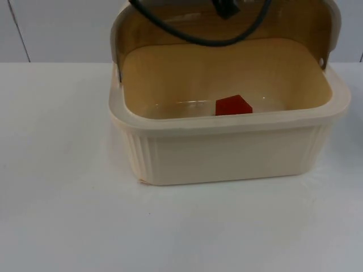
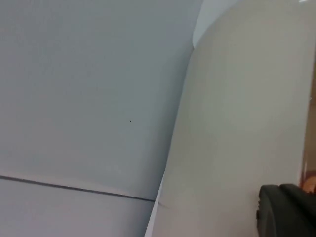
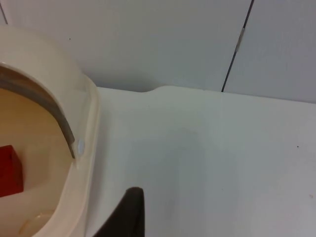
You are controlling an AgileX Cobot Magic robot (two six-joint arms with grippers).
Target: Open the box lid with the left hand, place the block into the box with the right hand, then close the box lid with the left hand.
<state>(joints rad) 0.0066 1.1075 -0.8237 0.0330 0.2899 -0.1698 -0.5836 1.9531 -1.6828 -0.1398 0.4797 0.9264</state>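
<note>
Inside the open box sits the red block, lid tipped back, so closing comes next; either arm's jaws I cannot tell.

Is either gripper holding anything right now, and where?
Cannot be told. The left gripper is up against the lid; the right gripper hangs beside the box.

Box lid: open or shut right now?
Open. The lid stands tipped back behind the box, and the red block lies inside on its floor.
</note>
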